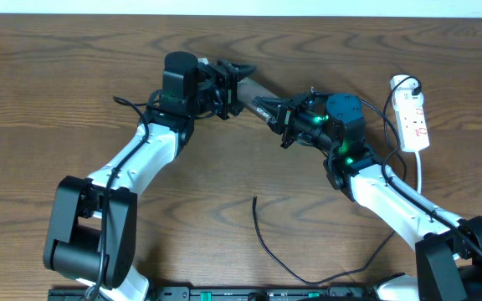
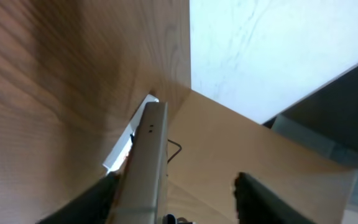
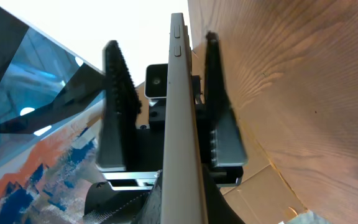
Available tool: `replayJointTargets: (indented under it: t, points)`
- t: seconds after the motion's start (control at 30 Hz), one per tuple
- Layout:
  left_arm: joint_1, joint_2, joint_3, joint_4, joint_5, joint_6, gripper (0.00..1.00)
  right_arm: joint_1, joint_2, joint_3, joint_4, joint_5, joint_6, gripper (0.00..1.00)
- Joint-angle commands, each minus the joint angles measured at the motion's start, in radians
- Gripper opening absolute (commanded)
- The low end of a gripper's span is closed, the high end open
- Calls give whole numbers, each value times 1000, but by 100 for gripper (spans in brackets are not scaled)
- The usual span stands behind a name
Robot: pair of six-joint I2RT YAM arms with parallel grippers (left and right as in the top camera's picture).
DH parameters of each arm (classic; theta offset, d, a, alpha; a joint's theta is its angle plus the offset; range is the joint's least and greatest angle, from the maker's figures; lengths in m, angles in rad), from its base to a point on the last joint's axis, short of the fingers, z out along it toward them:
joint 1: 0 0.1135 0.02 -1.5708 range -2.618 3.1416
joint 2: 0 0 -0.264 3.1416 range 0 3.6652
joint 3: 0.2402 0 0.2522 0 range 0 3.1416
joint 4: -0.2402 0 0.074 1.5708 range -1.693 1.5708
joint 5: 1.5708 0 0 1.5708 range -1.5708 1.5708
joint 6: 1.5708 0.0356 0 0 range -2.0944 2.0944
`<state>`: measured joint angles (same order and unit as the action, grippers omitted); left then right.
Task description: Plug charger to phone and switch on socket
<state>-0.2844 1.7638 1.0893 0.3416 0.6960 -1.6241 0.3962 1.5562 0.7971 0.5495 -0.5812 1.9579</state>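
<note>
- Wooden tabletop (image 1: 57,50) carries the whole scene; we note a plain pale wall beyond its far edge.
- Nearest the arm bases, the charger (image 1: 256,219) lies loose on the wood. Its thin black cable curves up to a free tip near the table's middle, well apart from the phone.
- Further in, the two arms meet at the phone (image 1: 256,90), which is raised between them and seen edge-on from both wrists.
- We find the left gripper (image 1: 234,84) spread apart. In its wrist view the phone (image 2: 149,155) lies against one finger (image 2: 92,202), with a clear gap to the other finger (image 2: 260,199).
- The right gripper (image 1: 273,110) straddles the opposite end. The phone (image 3: 180,112), side buttons showing, runs between the fingers. Both fingers are closed on it.
- At the right side, the socket (image 1: 413,117), a white power strip with red marks, lies flat with its white cord trailing toward the near edge.
</note>
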Motion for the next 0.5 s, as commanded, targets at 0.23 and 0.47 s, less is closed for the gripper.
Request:
replayJointTargets:
  t: [0.23, 0.47]
  points:
    - [-3, -19, 12, 5, -9, -1, 9, 18, -2, 13, 20, 3, 9, 2]
    - [-3, -19, 12, 5, -9, 0, 8, 18, -2, 13, 20, 3, 8, 1]
